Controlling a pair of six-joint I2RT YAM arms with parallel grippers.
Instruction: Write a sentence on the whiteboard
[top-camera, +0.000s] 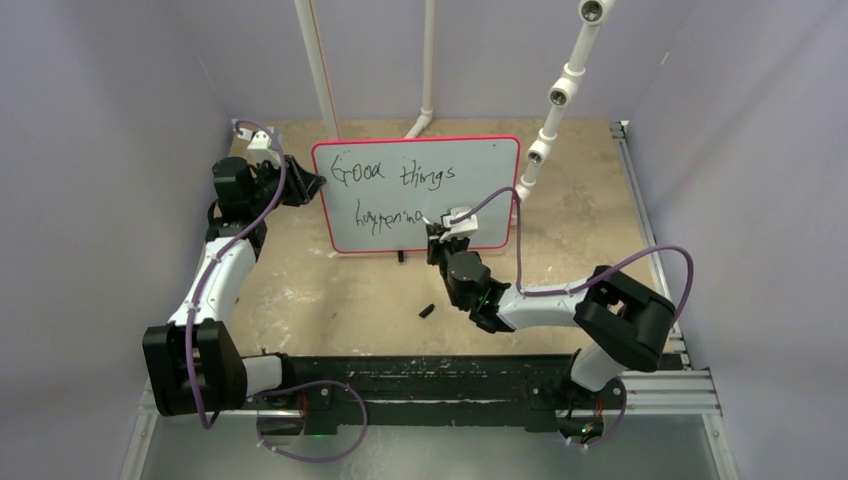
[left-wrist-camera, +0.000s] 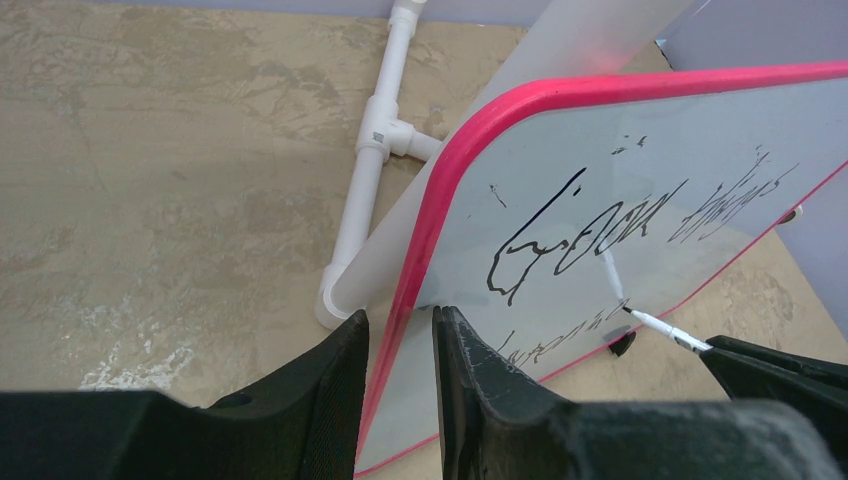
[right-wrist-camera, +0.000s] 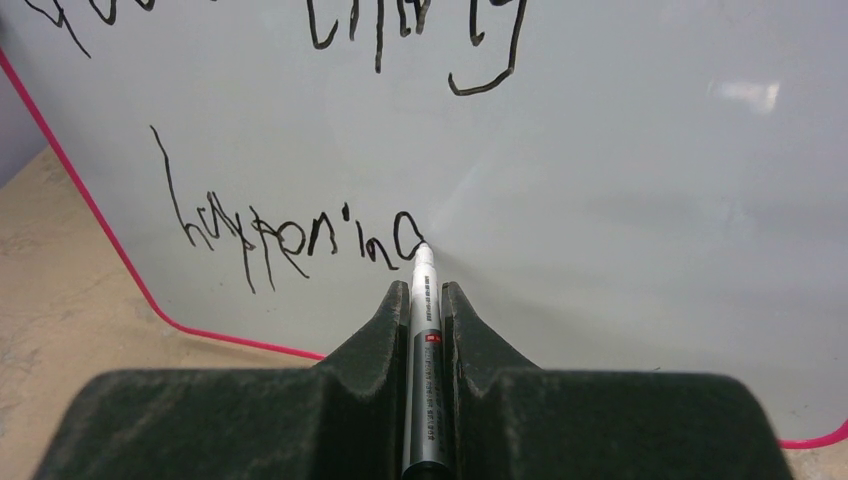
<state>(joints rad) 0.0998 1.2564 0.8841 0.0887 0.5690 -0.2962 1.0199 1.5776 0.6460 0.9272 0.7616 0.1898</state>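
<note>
The whiteboard (top-camera: 480, 200) stands upright on the table, pink-rimmed. My left gripper (top-camera: 305, 185) is part open at its left edge, one finger on each side of the rim (left-wrist-camera: 400, 315). The sentence (top-camera: 390, 172) is in black marker: "Good things" on top, a second line (right-wrist-camera: 290, 235) below reading roughly "happening". My right gripper (top-camera: 440, 228) is shut on a silver-and-white marker (right-wrist-camera: 425, 300). The marker's tip touches the board at the last letter. That marker (left-wrist-camera: 665, 330) also shows in the left wrist view, at the board's lower part.
White PVC pipes (top-camera: 318, 70) rise behind the board, and another with fittings (top-camera: 560, 95) leans at the back right. A small black piece (top-camera: 425, 311) lies on the table in front of the board. A black foot (top-camera: 401, 257) sits under the board's lower edge.
</note>
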